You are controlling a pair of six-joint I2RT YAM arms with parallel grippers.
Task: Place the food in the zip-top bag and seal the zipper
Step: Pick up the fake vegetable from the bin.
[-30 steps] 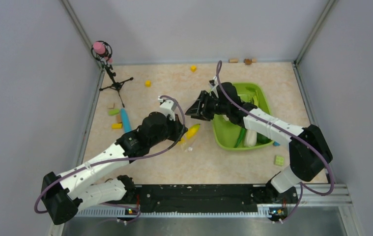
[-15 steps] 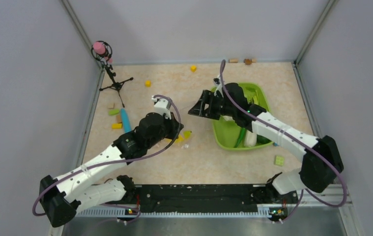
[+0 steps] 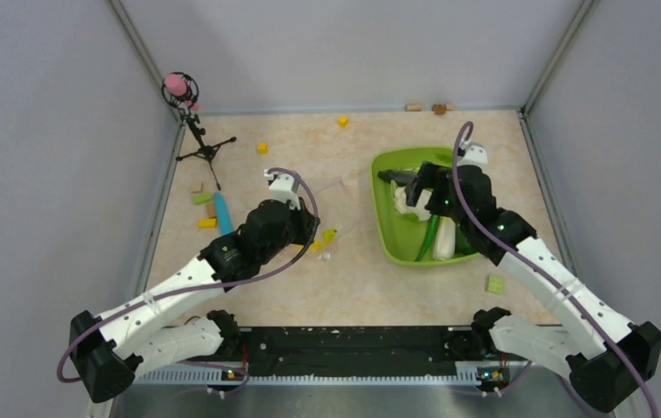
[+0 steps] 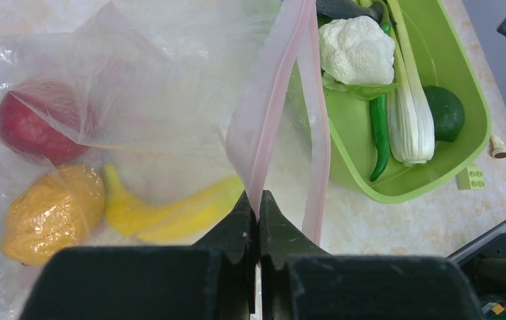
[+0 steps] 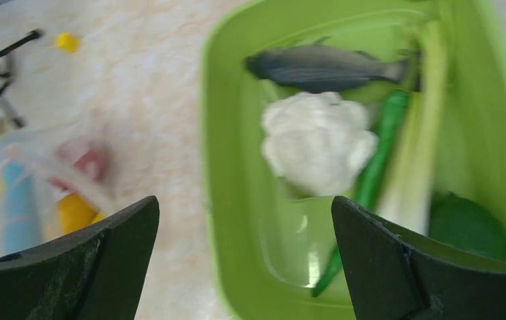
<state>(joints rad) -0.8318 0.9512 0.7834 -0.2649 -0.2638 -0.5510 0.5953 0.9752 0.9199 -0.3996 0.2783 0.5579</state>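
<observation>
Three fruits inside bag; film limp, slippery. Closed left gripper jaws pinch zipper. Open right gripper jaws over cauliflower, frame centre: light, rigid, grip across sides.

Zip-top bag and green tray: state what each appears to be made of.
Zip-top bag: thin clear plastic film, glossy, judging by its crinkles and see-through sheen. Its zipper looks like a stiffer pink plastic strip. Green tray: likely rigid moulded plastic, smooth, with a soft sheen and rounded walls.

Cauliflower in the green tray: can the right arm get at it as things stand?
Probably yes. The right fingers stand open above the tray, and the cauliflower lies uncovered, in line with the gap between them.
</observation>
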